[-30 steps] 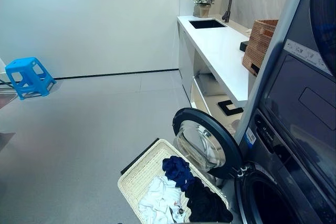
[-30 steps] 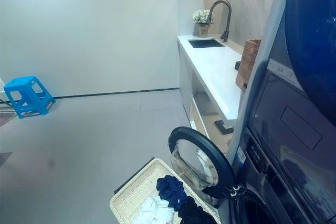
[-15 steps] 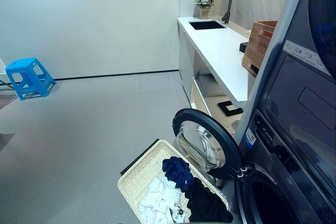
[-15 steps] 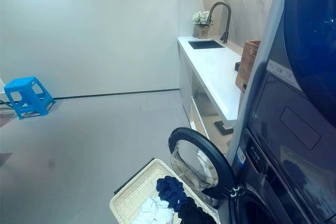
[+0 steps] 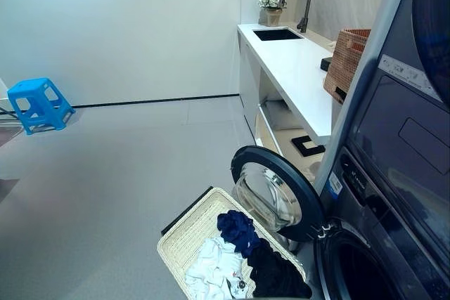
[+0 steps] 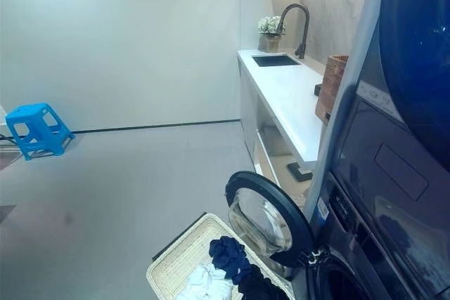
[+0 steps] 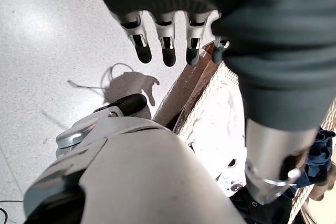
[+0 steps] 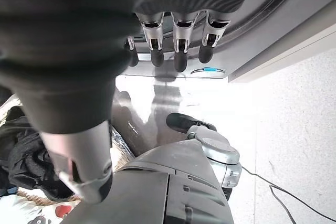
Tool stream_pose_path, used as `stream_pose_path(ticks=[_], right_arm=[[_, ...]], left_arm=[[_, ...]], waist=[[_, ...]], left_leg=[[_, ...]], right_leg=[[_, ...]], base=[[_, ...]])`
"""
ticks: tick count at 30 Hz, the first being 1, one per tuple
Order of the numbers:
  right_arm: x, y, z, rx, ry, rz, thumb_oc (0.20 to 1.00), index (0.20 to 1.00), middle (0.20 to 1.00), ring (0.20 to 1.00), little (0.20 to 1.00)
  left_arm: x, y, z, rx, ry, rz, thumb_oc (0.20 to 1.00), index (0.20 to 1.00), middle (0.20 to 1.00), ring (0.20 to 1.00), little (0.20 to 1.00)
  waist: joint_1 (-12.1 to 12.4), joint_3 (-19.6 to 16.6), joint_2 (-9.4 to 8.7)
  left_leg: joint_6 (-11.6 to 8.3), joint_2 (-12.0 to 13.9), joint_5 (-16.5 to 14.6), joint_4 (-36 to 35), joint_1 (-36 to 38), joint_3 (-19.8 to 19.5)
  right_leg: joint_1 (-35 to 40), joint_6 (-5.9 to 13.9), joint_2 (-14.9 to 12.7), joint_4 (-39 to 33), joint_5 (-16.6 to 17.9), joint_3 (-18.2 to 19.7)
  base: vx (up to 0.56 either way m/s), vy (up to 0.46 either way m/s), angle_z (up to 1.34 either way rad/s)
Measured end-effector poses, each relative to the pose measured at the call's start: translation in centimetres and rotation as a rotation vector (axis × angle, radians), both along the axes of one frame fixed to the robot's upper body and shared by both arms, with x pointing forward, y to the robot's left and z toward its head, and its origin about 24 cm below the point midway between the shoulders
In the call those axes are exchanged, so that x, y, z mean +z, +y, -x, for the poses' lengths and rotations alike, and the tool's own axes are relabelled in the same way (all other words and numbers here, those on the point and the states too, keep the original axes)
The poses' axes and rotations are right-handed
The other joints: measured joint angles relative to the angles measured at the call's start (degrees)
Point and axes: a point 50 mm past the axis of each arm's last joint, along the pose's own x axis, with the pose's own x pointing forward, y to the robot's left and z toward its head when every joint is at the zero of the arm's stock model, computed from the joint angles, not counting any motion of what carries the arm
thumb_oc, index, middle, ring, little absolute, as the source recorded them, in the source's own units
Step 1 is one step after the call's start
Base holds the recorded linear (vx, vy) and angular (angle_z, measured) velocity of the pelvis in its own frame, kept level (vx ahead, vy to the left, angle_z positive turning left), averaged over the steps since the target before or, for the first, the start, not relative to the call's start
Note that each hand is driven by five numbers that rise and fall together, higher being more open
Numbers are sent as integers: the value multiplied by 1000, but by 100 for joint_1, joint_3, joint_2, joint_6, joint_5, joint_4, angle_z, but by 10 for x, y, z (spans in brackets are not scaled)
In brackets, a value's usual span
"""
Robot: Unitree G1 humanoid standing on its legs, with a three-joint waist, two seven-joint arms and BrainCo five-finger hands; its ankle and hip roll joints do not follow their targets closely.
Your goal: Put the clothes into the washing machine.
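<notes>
1. Clothes: a white garment (image 5: 211, 268), a navy garment (image 5: 238, 228) and a black garment (image 5: 275, 272) lie in the cream woven laundry basket (image 5: 184, 233) on a low dark stand, just beside the washing machine (image 5: 383, 230). None is in the drum yet.
2. Machine: the round door (image 5: 271, 191) stands swung open toward the basket; the drum opening (image 5: 351, 272) shows at the lower right, close behind the basket.
3. Left hand (image 7: 165, 40): released, fingers straight and relaxed, holding nothing, hanging above the floor beside the basket rim.
4. Right hand (image 8: 176, 40): released, fingers straight, empty, hanging in front of the machine's dark lower front.
5. Step in hand, as judged: the first pick from the basket has not begun.
6. Recommended method: lower 1 hand into the basket over the top garment and close the fingers on a thick fold, not a loose edge, so that the cloth lifts whole.
7. Keep the arm clear of the open door, which overhangs the basket's far side.
8. Risk: trailing cloth may snag on the basket rim or door edge; lift high before moving toward the drum.
</notes>
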Motion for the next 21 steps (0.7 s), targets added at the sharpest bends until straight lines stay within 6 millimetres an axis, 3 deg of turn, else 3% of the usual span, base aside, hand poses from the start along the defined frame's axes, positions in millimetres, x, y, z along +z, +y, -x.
stream_pose_path(ticks=[4, 9, 11, 12, 16, 21], right_arm=[[1, -3, -3, -9, -15, 6, 1000, 1000, 1000, 1000, 1000], [7, -13, -24, -46, -94, 22, 1000, 1000, 1000, 1000, 1000], [13, -18, -46, -59, -162, 33, 1000, 1000, 1000, 1000, 1000], [20, -22, -65, -71, -217, 50, 1000, 1000, 1000, 1000, 1000], [35, -23, -110, -84, -355, 63, 1000, 1000, 1000, 1000, 1000], [56, -26, -152, -119, -480, 68, 1000, 1000, 1000, 1000, 1000]], left_arm=[[2, 4, -3, 76, -48, -29, 1000, 1000, 1000, 1000, 1000], [12, 10, -33, 189, -229, -87, 1000, 1000, 1000, 1000, 1000], [25, 11, -66, 232, -373, -104, 1000, 1000, 1000, 1000, 1000], [40, 8, -97, 253, -503, -114, 1000, 1000, 1000, 1000, 1000], [92, 9, -169, 277, -829, -150, 1000, 1000, 1000, 1000, 1000], [162, 22, -224, 293, -1131, -233, 1000, 1000, 1000, 1000, 1000]], waist=[[3, 1, 24], [6, 277, 156], [15, 578, 257], [23, 889, 333], [150, 1643, 395], [226, 2219, 384]], left_leg=[[1, 13, 3, 15, -145, -16], [6, 41, 102, 27, -506, -94], [22, 64, 248, 30, -802, -127], [48, 81, 336, 98, -1111, -151], [100, 92, 517, 152, -1635, -260], [141, 65, 640, 193, -2073, -395]], right_leg=[[-146, -9, 10, 5, 14, 0], [-533, -16, 51, 75, 64, -4], [-807, -28, 93, 119, 144, -12], [-1136, -33, 118, 240, 208, -17], [-1570, -34, 153, 245, 384, -69], [-2010, 10, 140, 399, 411, -139]], base=[[-9, 10, 0], [-107, 23, 2], [-218, -7, 5], [-246, -9, 15], [-175, 7, 8], [-118, -33, 6]])
